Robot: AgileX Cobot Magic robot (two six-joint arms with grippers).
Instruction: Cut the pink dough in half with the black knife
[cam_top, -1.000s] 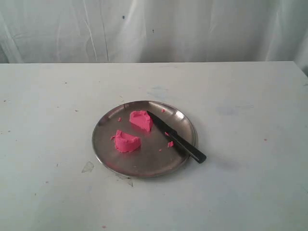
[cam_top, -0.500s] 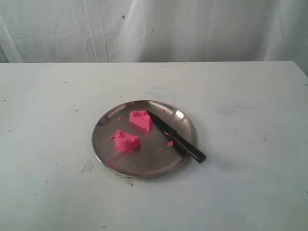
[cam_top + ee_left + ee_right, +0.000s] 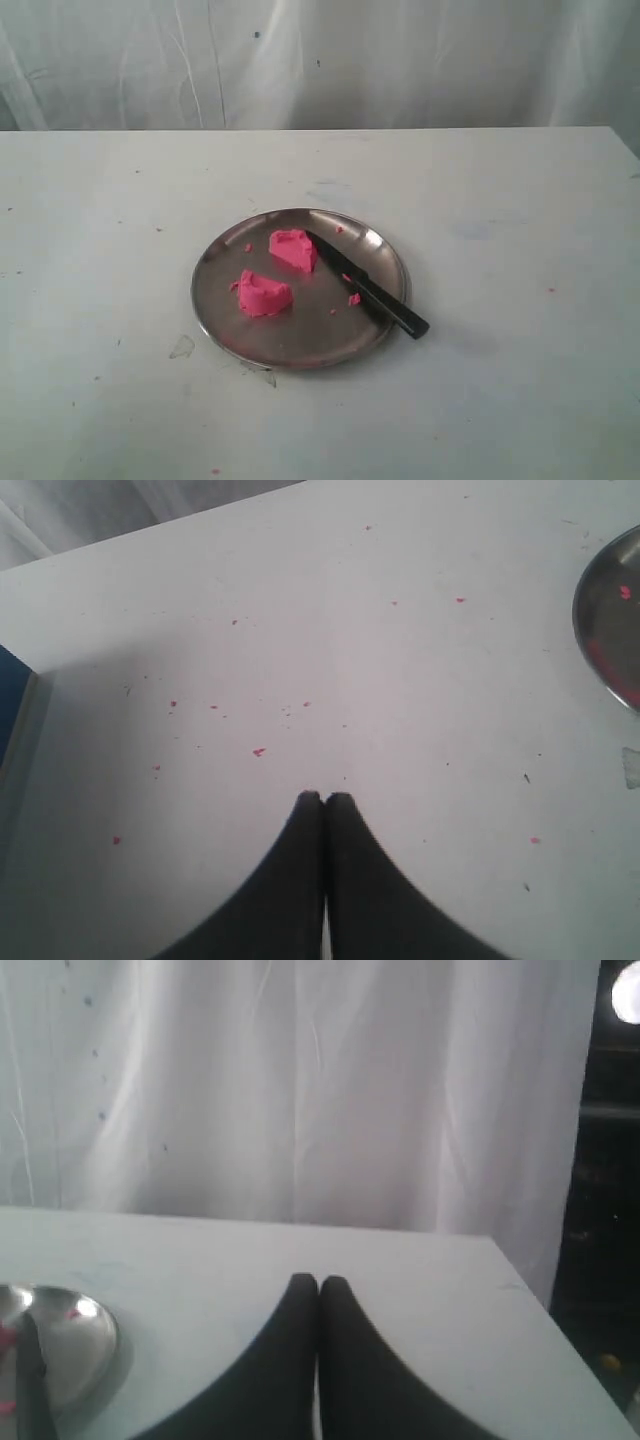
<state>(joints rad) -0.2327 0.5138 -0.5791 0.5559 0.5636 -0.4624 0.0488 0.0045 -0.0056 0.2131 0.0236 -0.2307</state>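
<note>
Sitting on the steel plate (image 3: 230, 310) are two rough lumps of the pink dough (image 3: 280, 272), one nearer the back and one nearer the front, with a clear gap between them. So the cutting looks done to me. Tiny pink crumbs (image 3: 353, 298) lie scattered around them on the plate.

The black knife (image 3: 366, 285) lies flat beside the dough, on the right side of the plate. Its pointed tip is just beside the back lump, and its handle pokes out over the plate's rim toward the front right. Nothing is holding it. I think it was set there so it would be safe and out of the way.

The plate stands in the middle of the white table (image 3: 520, 380). Neither arm shows in the view from across the room.

The left gripper (image 3: 324, 798) hovers over bare table with its jaws pressed together and nothing between them. The right gripper (image 3: 318, 1281) has its jaws together too, empty, well apart from the plate.
</note>
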